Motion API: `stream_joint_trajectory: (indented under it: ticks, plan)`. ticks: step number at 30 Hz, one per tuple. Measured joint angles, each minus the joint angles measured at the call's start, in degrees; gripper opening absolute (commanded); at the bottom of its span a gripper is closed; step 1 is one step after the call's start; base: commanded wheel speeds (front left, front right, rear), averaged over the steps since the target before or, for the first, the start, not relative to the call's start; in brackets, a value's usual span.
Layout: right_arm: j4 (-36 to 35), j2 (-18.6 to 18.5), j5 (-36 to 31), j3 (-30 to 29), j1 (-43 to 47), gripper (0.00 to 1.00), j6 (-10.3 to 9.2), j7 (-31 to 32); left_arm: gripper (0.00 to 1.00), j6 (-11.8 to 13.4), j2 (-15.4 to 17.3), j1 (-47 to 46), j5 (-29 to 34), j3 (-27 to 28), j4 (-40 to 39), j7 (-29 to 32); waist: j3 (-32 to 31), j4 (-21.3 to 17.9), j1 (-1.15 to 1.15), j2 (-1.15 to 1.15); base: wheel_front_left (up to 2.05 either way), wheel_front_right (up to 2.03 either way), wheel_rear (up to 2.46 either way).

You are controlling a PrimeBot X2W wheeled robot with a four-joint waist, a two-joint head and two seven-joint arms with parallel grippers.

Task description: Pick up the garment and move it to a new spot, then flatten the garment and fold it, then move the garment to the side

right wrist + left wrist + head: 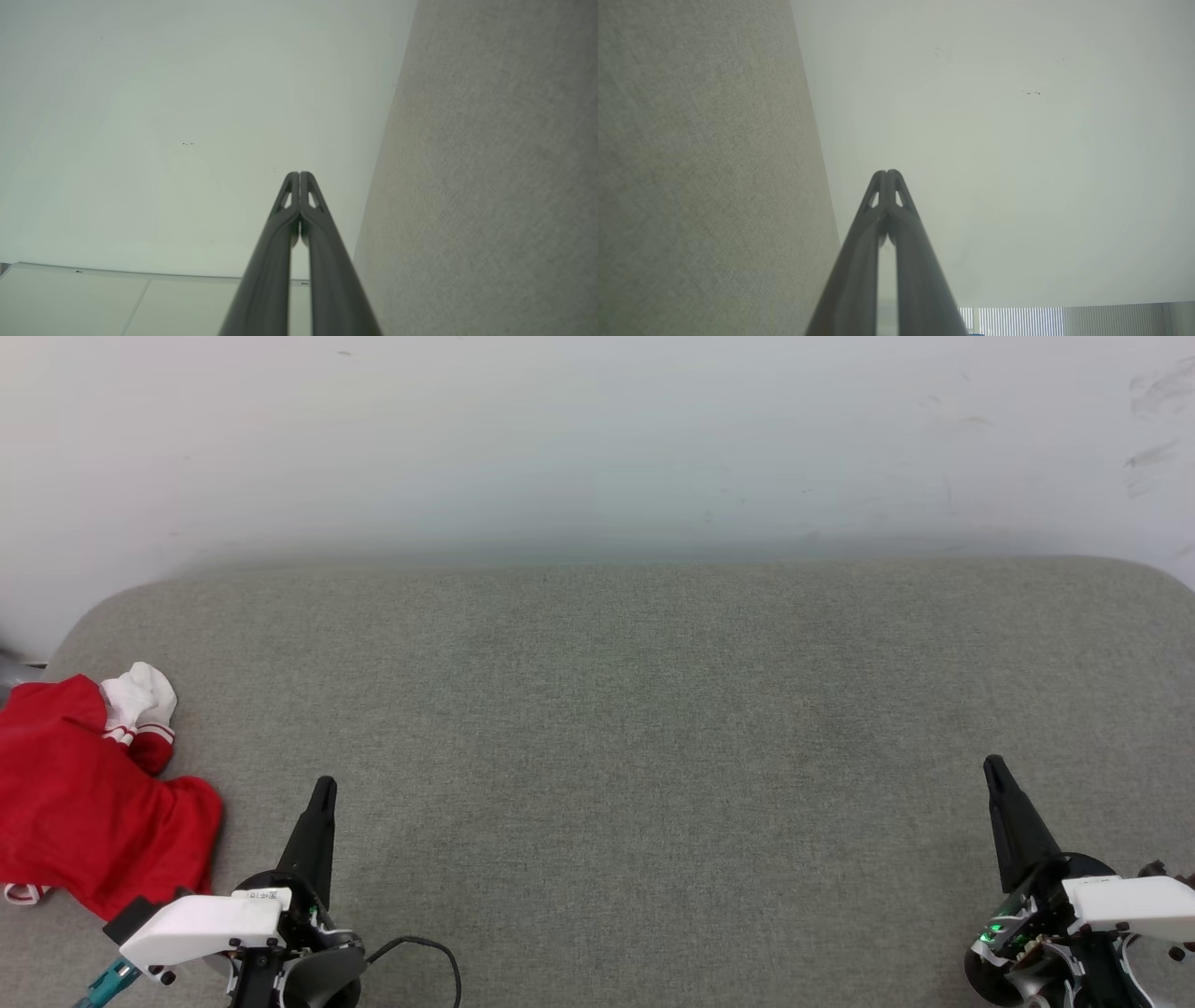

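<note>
Garment [84,803]: red, one white sleeve showing, crumpled in a heap at the left edge of the bench [616,728] | my left end effector [323,791]: pressed together, empty, near edge, just beside the heap | my right end effector [995,770]: pressed together, empty, by the near right corner

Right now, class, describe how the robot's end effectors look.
The left end effector and right end effector have black tapering fingers with slotted tips and white wrist covers. A black cable loops beside the left; green lights dot the right.
</note>
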Motion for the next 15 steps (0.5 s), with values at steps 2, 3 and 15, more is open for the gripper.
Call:
stream_joint_trajectory:
  ticks: [2,3,15]
  plan:
    - [0.0,0.0,0.0,0.0,0.0,0.0,0.0,0.0,0.0,0.0,0.0,0.0,0.0,0.02,0.0,0.0,0.0,0.0,0.0,0.0,0.0,0.0,0.0]
    - [0.0,0.0,0.0,0.0,0.0,0.0,0.0,0.0,0.0,0.01,0.0,0.0,0.0,0.02,0.0,0.0,0.0,0.0,0.0,0.0,0.0,0.0,0.0]
    - [0.0,0.0,0.0,0.0,0.0,0.0,0.0,0.0,0.0,0.01,0.0,0.0,0.0,0.01,0.0,0.0,0.0,0.0,0.0,0.0,0.0,0.0,0.0]
